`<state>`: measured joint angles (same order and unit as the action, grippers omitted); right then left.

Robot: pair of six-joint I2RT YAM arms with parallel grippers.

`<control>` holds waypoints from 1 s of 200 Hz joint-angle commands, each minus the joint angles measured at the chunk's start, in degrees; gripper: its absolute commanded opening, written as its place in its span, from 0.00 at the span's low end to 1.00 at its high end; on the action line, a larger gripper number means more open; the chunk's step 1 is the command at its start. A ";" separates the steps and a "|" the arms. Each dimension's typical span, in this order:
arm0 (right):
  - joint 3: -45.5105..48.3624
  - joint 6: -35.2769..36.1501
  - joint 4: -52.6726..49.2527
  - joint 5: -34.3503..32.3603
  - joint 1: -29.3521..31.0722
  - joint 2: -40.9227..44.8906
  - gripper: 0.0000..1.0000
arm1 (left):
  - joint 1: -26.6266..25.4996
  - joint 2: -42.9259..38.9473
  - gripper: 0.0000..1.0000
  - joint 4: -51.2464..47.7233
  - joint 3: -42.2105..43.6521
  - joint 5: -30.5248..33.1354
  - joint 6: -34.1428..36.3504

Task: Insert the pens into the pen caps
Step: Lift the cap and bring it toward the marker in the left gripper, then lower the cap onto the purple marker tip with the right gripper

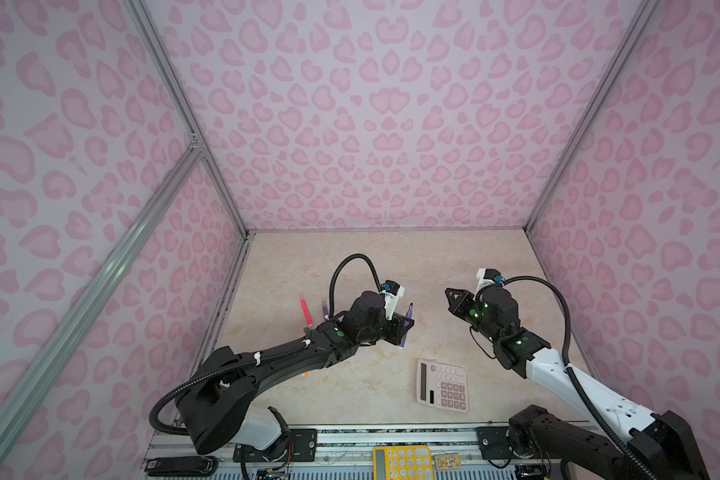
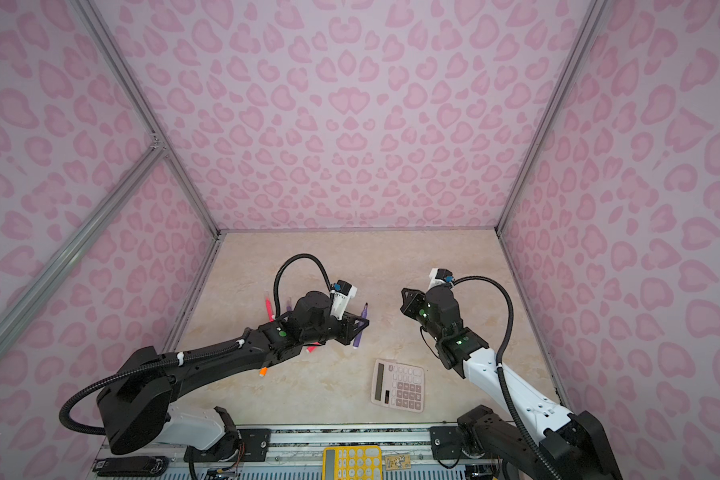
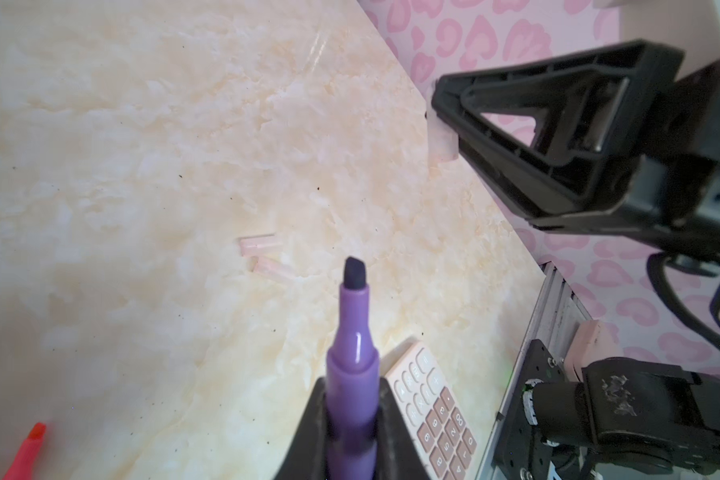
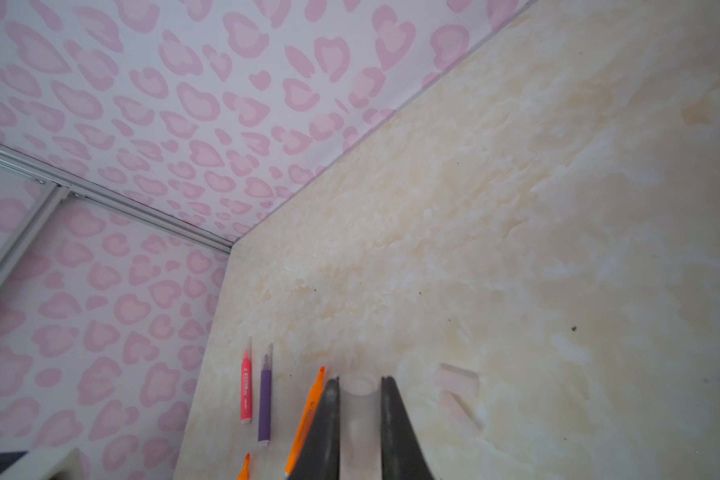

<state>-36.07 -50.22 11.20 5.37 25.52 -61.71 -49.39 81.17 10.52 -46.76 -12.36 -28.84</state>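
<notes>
My left gripper (image 1: 405, 327) (image 3: 352, 399) is shut on a purple pen (image 1: 408, 320) (image 3: 353, 332) whose dark tip points up and toward the back wall. Facing it across a gap, my right gripper (image 1: 450, 296) (image 4: 358, 388) is shut on a clear pen cap (image 4: 357, 399) (image 3: 441, 139), open end forward. Two more clear caps (image 3: 259, 243) (image 3: 273, 269) lie on the beige table beyond the pen tip. To the left lie a pink-red pen (image 1: 307, 311) (image 4: 246, 390), a second purple pen (image 1: 325, 309) (image 4: 265, 399) and two orange pens (image 4: 308, 415) (image 4: 244, 465), partly under the left arm in both top views.
A pink calculator (image 1: 443, 384) (image 2: 399, 384) lies on the table (image 1: 375, 270) in front of the grippers. A yellow calculator (image 1: 402, 461) sits on the front rail. Pink patterned walls close in the left, back and right sides.
</notes>
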 commanded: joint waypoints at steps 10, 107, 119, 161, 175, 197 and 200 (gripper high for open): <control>0.60 1.43 12.60 8.61 0.55 -3.25 0.00 | -0.02 -1.16 0.03 4.63 1.31 -2.88 -0.59; 5.08 0.24 21.85 12.48 2.10 -6.05 0.00 | -0.01 5.56 0.03 10.15 0.14 -10.73 -4.48; 5.03 0.63 21.23 11.51 2.92 -5.92 0.00 | -0.02 5.39 0.03 9.77 0.12 -10.33 -4.30; 4.11 2.37 18.43 8.66 5.69 -5.91 0.00 | -0.01 4.00 0.03 6.48 -0.08 -6.30 -3.20; 3.91 2.97 17.59 7.57 6.50 -5.81 0.00 | -0.01 3.85 0.03 5.62 -0.41 -5.27 -2.81; 3.73 3.35 16.75 6.50 7.47 -5.61 0.00 | -0.04 3.36 0.03 5.13 -0.32 -4.31 -2.58; 3.73 3.37 16.75 6.31 7.51 -5.53 0.00 | -0.01 3.24 0.03 4.99 -0.32 -4.15 -2.55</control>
<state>-32.16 -48.21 29.34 13.82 32.25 -67.46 -49.41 85.71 15.90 -46.39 -18.79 -32.56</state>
